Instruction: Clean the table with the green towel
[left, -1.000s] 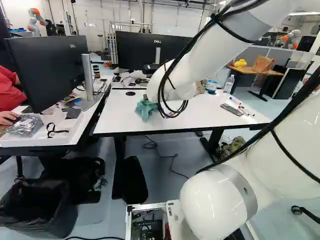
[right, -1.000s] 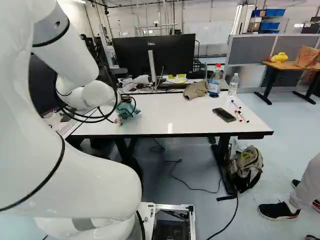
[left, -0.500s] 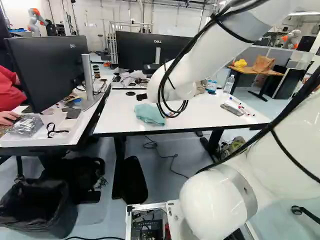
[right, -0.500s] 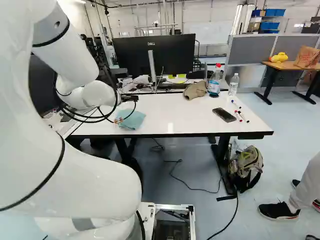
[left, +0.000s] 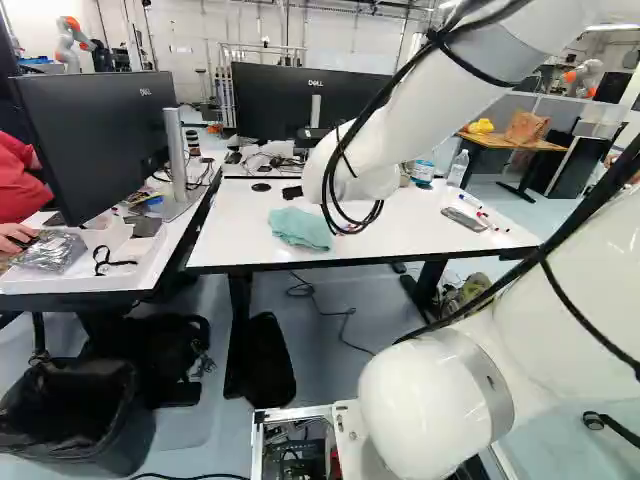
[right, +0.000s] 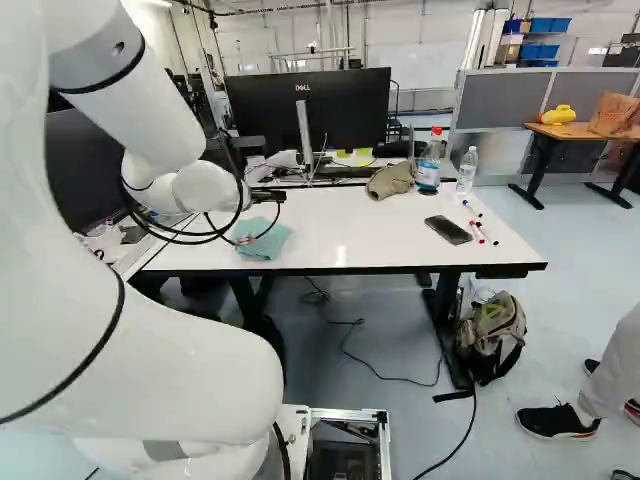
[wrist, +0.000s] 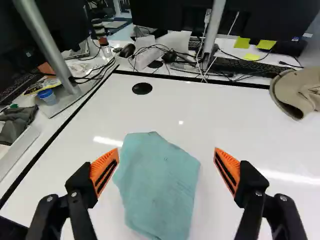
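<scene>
In the right base view, part of my black gripper (right: 267, 197) shows beyond the wrist, above the white table (right: 340, 255). In the wrist view the gripper (wrist: 167, 170) stands open, its orange-padded fingers wide apart with nothing held. The green towel (wrist: 157, 185) lies loosely spread on the tabletop, below and between the fingers, with both fingers apart from it. The left base view has the towel (left: 300, 228) near the table's front edge, just left of the hanging cables.
A cap (right: 391, 180), two bottles (right: 428, 165), a dark phone (right: 448, 230) and several markers (right: 480, 232) are on the table. Monitors (right: 310, 110) and keyboards stand behind it. A second desk (left: 90, 285) adjoins at the left. Another robot (left: 78, 42) stands far back.
The gripper has opened and let go of the towel, which was bunched up and now lies spread on the table. The wrist has shifted slightly right. The base has not moved.
</scene>
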